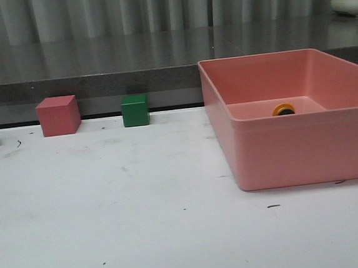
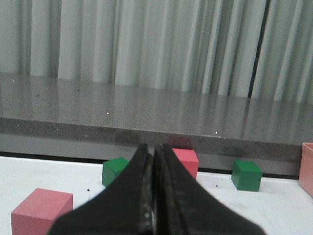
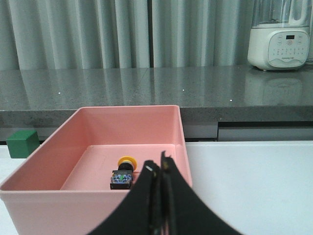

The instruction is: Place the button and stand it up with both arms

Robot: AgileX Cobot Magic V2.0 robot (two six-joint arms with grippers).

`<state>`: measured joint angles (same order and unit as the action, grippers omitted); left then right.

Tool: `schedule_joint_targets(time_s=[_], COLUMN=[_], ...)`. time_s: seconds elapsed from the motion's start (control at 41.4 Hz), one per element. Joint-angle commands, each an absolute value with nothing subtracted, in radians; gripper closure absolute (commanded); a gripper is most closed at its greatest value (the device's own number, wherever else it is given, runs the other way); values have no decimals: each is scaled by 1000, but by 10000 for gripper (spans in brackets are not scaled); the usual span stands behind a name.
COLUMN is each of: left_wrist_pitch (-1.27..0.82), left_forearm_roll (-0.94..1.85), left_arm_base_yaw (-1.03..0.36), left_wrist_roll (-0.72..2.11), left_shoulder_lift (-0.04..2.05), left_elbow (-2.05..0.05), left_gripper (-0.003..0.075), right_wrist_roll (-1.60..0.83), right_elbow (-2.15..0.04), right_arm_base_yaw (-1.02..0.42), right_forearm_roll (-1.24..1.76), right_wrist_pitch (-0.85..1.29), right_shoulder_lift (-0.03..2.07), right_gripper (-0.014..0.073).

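Closest to my right wrist camera is the right arm's black two-fingered claw gripper, its fingers pressed together on nothing. Just beyond the tips, low inside the salmon-pink plastic bin, lies the small push-button with the round yellow cap, black collar and dark square base block. It is on its side on the bin floor, long axis running away from me: base block with its green and blue bits toward the gripper, yellow cap pointing to the far wall. It sits ahead of the right gripper and a little to the bin's middle, so I judge the right arm the nearer one by far; it will have to spread its fingers and come down over the near wall.

The left arm's black claw gripper is likewise pressed together and empty, facing pink and green cubes, with only a sliver of the bin's edge in its view; the button is not visible there.

In the front view neither arm appears, and the bin's near wall hides all but the yellow cap and part of the black collar. I cannot tell how close the button lies to the side walls.
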<state>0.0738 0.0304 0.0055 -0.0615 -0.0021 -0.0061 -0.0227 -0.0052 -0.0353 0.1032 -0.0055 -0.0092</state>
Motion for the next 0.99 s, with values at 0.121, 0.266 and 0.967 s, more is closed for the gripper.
schedule_joint_targets(time_s=[0.121,0.266,0.967], left_wrist_pitch=[-44,-250,-571], left_forearm_roll=[37,37,42], left_arm_base_yaw=[-3,-3,-3], left_wrist_roll=[-64,-64,-64], left_shoulder_lift=[-8,89,618], left_elbow=[-270,-488,-773], left_gripper=[740,740,740], right_wrist_roll=[-29,-29,-29], right_elbow=[-291,-467,-681], right_arm_base_yaw=[-34,-34,-34], right_forearm_roll=[103,102,41], right_wrist_pitch=[141,279,524], right_shoulder_lift=[28,158,606], right_gripper=[662,662,662])
